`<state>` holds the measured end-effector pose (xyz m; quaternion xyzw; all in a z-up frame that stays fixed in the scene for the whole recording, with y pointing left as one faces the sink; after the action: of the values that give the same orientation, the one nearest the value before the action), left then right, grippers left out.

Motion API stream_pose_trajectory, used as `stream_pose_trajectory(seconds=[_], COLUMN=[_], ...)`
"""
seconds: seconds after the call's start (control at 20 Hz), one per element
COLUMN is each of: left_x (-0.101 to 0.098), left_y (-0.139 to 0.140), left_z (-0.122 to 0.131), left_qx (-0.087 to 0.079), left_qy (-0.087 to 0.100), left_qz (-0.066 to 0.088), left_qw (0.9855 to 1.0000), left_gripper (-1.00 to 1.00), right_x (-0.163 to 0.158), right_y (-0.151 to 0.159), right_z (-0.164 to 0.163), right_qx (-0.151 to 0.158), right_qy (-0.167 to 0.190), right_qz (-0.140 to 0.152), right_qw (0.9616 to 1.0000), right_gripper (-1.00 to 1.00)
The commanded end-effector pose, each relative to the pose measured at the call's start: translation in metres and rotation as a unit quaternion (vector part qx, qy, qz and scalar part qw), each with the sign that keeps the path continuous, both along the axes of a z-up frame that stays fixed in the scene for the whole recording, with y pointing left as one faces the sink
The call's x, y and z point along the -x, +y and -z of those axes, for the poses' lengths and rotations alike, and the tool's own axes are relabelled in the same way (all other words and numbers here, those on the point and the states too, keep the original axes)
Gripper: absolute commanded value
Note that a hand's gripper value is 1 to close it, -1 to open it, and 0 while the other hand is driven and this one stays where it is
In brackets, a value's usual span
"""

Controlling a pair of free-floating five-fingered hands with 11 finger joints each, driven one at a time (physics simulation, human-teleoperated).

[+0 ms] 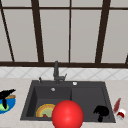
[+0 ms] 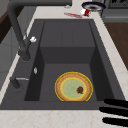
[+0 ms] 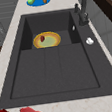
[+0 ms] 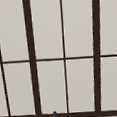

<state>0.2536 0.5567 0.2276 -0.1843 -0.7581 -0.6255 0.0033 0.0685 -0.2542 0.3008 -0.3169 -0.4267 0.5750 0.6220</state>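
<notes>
My left hand point(image 1: 6, 96) hangs at the far left, in front of a blue plate point(image 1: 11, 106) on the counter, with its fingers stretched out and holding nothing. In the left side view its straight fingers point(image 2: 115, 111) reach in by the sink's near front corner. My right hand point(image 1: 101, 111) hovers over the front edge of the dark sink point(image 1: 87, 86), on its right side. A big red ball point(image 1: 67, 115) covers the sink's front edge at the middle, touching neither hand. A yellow-rimmed plate point(image 2: 73, 87) with a small red bit lies in the basin.
A dark faucet point(image 1: 56, 71) stands behind the basin. A red strip point(image 1: 117, 105) and a red-and-white object point(image 1: 121, 113) lie on the right counter. The blue plate point(image 3: 38, 0) carries a green item and a brown item. A window with dark frames point(image 4: 32, 58) rises behind.
</notes>
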Motion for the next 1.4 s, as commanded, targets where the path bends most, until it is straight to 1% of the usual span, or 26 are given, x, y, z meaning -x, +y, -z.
stream_pose_trajectory(seconds=[0.0,0.3,0.35,0.5,0.6,0.7,0.8,0.85,0.9,1.0,1.05,1.1,1.2,1.25,1.35], left_x=[0.002,0.002,0.002,0.003,0.003,0.003,0.003,0.005,0.008,0.011,0.013,0.016,0.022,0.027,0.036], left_y=[-0.022,-0.057,-0.062,-0.079,-0.089,-0.096,-0.098,-0.097,-0.099,-0.103,-0.104,-0.107,-0.109,-0.111,-0.114], left_z=[0.003,0.013,0.016,0.027,0.032,0.039,0.045,0.047,0.049,0.055,0.057,0.057,0.059,0.057,0.057], left_qx=[-0.028,-0.027,-0.027,-0.033,-0.033,-0.034,-0.034,-0.029,-0.027,-0.028,-0.028,-0.029,-0.030,-0.030,-0.028], left_qy=[0.002,0.009,0.009,0.014,0.015,0.016,0.017,0.018,0.018,0.020,0.020,0.021,0.026,0.026,0.024], left_qz=[-0.001,-0.005,-0.007,-0.006,-0.010,-0.019,-0.035,-0.045,-0.048,-0.049,-0.051,-0.049,-0.053,-0.049,-0.048], left_qw=[0.9996,0.9996,0.9996,0.9993,0.9993,0.9991,0.9987,0.9984,0.9983,0.9982,0.9981,0.9982,0.9978,0.9980,0.9982], left_gripper=[-1.00,-1.00,-1.00,-1.00,-1.00,-1.00,-1.00,-1.00,-1.00,-1.00,-1.00,-1.00,-1.00,-1.00,-1.00], right_x=[0.000,0.000,0.000,0.000,0.000,0.000,0.000,0.000,0.000,0.000,0.000,0.000,0.000,0.000,0.000], right_y=[0.000,0.000,0.000,0.000,0.000,0.000,0.000,0.000,0.000,0.000,0.000,0.000,0.000,0.000,0.000], right_z=[0.000,0.000,0.000,0.000,0.000,0.000,0.000,0.000,0.000,0.000,0.000,0.000,0.000,0.000,0.000], right_qx=[0.000,0.000,0.000,0.000,0.000,0.000,0.000,0.000,0.000,0.000,0.000,0.000,0.000,0.000,0.000], right_qy=[0.000,0.000,0.000,0.000,0.000,0.000,0.000,0.000,0.000,0.000,0.000,0.000,0.000,0.000,0.000], right_qz=[0.000,0.000,0.000,0.000,0.000,0.000,0.000,0.000,0.000,0.000,0.000,0.000,0.000,0.000,0.000], right_qw=[1.0000,1.0000,1.0000,1.0000,1.0000,1.0000,1.0000,1.0000,1.0000,1.0000,1.0000,1.0000,1.0000,1.0000,1.0000], right_gripper=[0.00,0.00,0.00,0.00,0.00,0.00,0.00,0.00,0.00,0.00,0.00,0.00,0.00,0.00,0.00])
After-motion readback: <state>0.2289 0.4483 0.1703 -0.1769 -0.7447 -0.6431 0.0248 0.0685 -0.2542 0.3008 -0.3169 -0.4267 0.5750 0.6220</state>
